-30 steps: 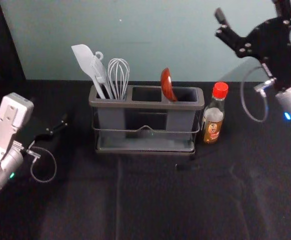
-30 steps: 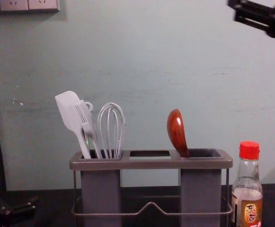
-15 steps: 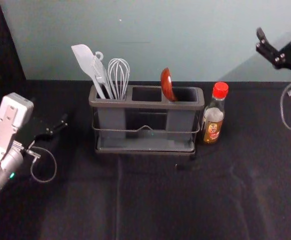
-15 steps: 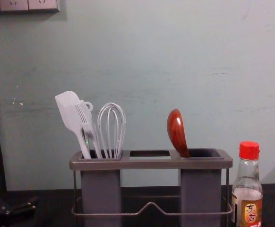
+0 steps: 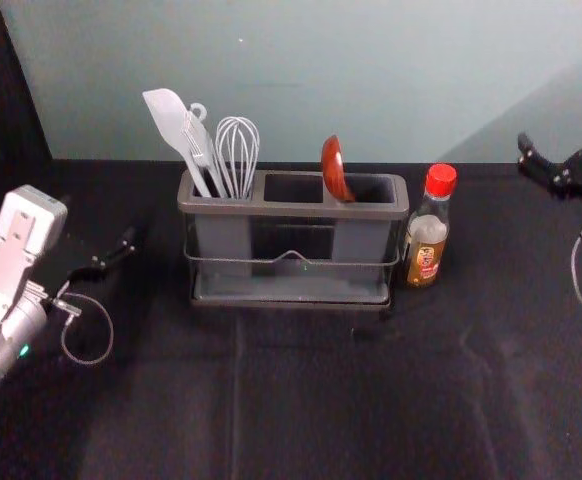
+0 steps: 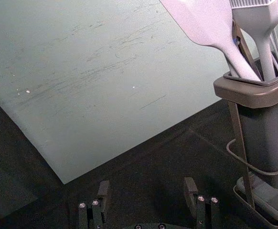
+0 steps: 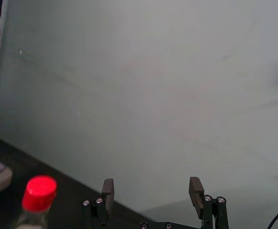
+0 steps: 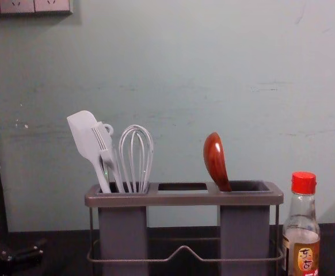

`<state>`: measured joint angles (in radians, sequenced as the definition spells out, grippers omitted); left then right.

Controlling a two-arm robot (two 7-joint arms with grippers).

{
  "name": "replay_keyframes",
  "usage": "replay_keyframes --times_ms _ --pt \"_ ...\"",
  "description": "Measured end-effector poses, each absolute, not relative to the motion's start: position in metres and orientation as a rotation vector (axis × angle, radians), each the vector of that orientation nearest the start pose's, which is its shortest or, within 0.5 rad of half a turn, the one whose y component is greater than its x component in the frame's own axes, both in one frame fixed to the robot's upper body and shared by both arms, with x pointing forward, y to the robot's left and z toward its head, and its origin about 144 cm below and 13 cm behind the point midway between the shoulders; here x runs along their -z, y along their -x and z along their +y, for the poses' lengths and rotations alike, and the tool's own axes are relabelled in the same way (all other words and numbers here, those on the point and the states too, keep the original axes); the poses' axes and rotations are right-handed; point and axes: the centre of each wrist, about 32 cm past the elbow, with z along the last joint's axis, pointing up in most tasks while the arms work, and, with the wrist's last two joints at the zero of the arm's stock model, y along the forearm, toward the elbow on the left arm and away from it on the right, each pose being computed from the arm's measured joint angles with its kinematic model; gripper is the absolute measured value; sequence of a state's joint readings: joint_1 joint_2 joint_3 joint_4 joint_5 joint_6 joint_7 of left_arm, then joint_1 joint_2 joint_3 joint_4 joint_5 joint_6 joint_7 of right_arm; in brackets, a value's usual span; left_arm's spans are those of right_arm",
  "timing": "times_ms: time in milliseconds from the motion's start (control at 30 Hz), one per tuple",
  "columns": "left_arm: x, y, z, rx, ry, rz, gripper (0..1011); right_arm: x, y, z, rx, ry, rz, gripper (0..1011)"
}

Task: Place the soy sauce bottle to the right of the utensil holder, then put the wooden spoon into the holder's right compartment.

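Note:
The wooden spoon (image 5: 335, 170) stands in the right compartment of the utensil holder (image 5: 291, 210), its bowl up and leaning left. Upright just right of the holder is the soy sauce bottle (image 5: 427, 228); its red cap (image 7: 39, 193) shows in the right wrist view. My right gripper (image 5: 563, 122) is at the head view's right edge, away from the bottle, and in its wrist view the right gripper (image 7: 152, 193) is open and empty. My left gripper (image 5: 121, 248) rests left of the holder; in its wrist view the left gripper (image 6: 147, 193) is open and empty.
A white spatula (image 8: 85, 133), a white brush (image 8: 106, 150) and a whisk (image 8: 136, 158) stand in the holder's left compartment. Behind the black-covered table (image 5: 301, 400) rises a pale wall (image 5: 371, 60), with sockets (image 8: 35, 6) at upper left in the chest view.
My right gripper has swung out to the right and come down from the upper part of the head view, leaving the chest view. The left arm, spoon and bottle have stayed still.

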<state>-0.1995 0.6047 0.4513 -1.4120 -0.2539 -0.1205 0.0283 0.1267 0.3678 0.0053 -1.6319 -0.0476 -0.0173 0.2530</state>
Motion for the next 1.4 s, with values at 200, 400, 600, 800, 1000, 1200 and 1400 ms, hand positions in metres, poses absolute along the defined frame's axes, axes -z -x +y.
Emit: replay_keyframes --times_ms 200,400,600,800,1000,1200,1400 --pt "-1.140 -0.489 0.310 -1.248 -0.304 -0.285 1000 -1.206 -0.491 -0.329 1.309 0.238 -0.399 1004" --pt "-1.140 -0.489 0.310 -1.248 -0.304 -0.285 1000 -1.187 -0.493 -0.328 1.298 0.253 -0.364 1004" --pt "-1.140 -0.489 0.310 -1.248 -0.304 -0.285 1000 -1.172 -0.494 -0.326 1.290 0.257 -0.347 1004" --pt "-1.140 -0.489 0.310 -1.248 -0.304 -0.285 1000 -1.157 -0.494 -0.324 1.293 0.257 -0.335 1004" --pt "-1.140 -0.489 0.310 -1.248 -0.305 -0.285 1000 -1.152 -0.494 -0.321 1.302 0.272 -0.345 1004" --pt "-1.140 -0.489 0.310 -1.248 -0.304 -0.285 1000 -1.153 -0.494 -0.321 1.302 0.270 -0.345 1004" --pt "-1.140 -0.489 0.310 -1.248 -0.304 -0.285 1000 -1.153 -0.494 -0.321 1.302 0.269 -0.345 1004"
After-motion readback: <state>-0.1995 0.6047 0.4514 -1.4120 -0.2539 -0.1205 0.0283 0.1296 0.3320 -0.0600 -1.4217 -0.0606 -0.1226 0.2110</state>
